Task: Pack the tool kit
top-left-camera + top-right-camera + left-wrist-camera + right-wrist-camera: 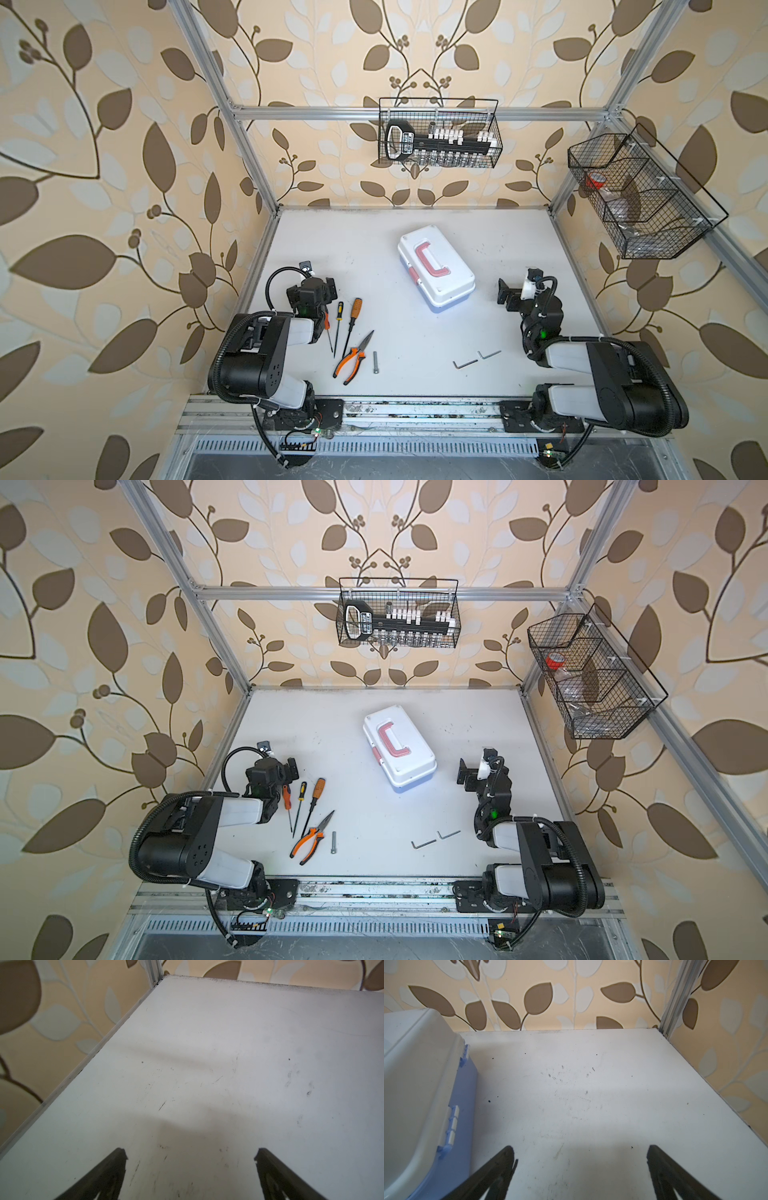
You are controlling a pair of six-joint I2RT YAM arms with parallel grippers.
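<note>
White tool kit (436,270) lies closed; left claw (191,1152), right claw (580,1150) gape.

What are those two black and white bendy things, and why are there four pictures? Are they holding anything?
They are two robot arms fixed at the near edge of a white table. Two pictures look down on everything from above, from side-by-side cameras. The other two come from a camera on each arm's wrist, peering past its pinching tool. The left tool and right tool are both open and hold nothing. On the table lie a closed tool kit, three screwdrivers, orange pliers, a bolt and two hex keys. Two wire baskets hang on the metal frame.
</note>
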